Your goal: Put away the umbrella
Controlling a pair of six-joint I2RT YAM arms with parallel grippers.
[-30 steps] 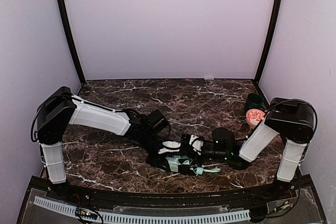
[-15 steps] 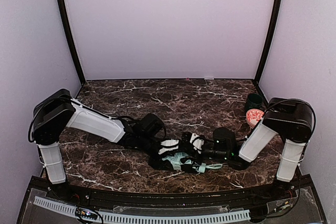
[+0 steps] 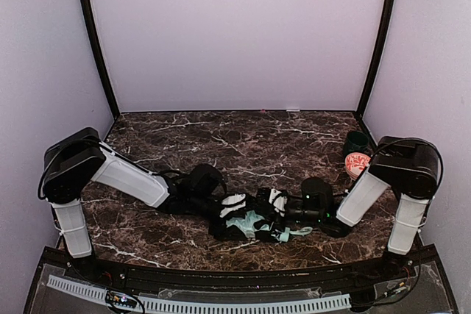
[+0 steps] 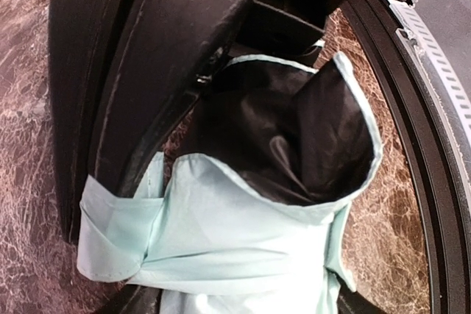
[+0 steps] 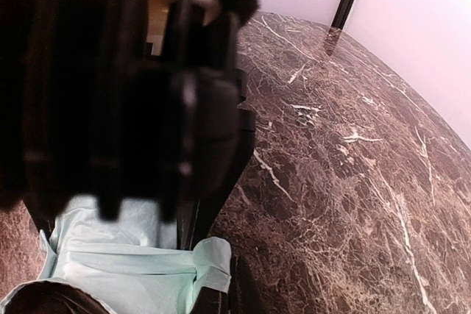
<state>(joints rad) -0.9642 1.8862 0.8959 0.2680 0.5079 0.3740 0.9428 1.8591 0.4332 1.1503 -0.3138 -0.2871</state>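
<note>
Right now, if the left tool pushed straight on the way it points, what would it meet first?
The umbrella: its mint and black fabric fills the path of the left tool, apparently already against it. The right tool lies just beyond, though depth is unclear.

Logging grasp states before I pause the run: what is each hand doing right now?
Left hand: closed on the umbrella, pinching its mint fabric.
Right hand: cannot tell; its wrist view is too blurred.
</note>
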